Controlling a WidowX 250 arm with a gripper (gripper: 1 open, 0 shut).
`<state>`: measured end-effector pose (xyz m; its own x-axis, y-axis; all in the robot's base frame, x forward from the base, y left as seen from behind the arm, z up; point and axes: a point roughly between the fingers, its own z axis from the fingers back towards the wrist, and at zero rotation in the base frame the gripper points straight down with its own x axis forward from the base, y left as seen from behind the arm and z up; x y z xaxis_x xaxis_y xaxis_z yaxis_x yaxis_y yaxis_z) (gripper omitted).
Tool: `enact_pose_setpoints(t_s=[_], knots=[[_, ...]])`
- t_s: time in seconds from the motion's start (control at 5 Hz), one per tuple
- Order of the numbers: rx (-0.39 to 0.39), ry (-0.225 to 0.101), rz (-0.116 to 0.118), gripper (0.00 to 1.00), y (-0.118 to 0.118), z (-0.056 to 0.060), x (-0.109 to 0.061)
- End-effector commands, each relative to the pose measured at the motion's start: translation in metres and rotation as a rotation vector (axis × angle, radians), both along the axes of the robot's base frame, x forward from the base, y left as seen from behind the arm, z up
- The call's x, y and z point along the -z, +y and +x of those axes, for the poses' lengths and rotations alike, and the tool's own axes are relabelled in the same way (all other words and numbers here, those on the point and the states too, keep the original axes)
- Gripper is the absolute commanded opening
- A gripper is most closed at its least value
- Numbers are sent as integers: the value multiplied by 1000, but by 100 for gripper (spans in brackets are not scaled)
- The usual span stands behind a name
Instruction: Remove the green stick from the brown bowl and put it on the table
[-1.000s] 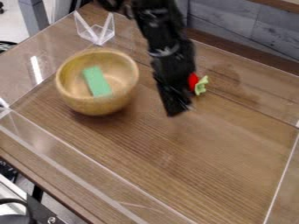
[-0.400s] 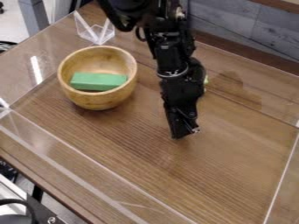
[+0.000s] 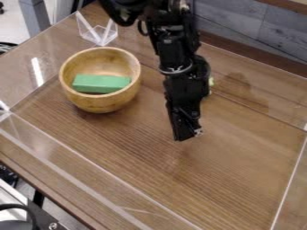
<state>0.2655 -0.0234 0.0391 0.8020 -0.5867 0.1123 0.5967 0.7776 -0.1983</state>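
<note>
Green stick [image 3: 100,84] flat inside bowl [image 3: 74,103], upper left; clenched, empty gripper [image 3: 184,135] mid-frame over table [image 3: 144,180].

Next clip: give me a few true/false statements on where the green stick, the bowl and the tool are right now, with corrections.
1. The green stick lies inside the brown bowl. True.
2. The tool holds the green stick. False: it is shut and holds nothing.
3. The tool is right of the bowl in the picture, low over the table. True.
4. The bowl is tipped on its side. False: it sits upright.
</note>
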Motion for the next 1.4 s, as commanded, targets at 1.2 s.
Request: enact_pose_setpoints(t_s=[1.2], knots=[[39, -31, -21, 0, -2, 27, -22]])
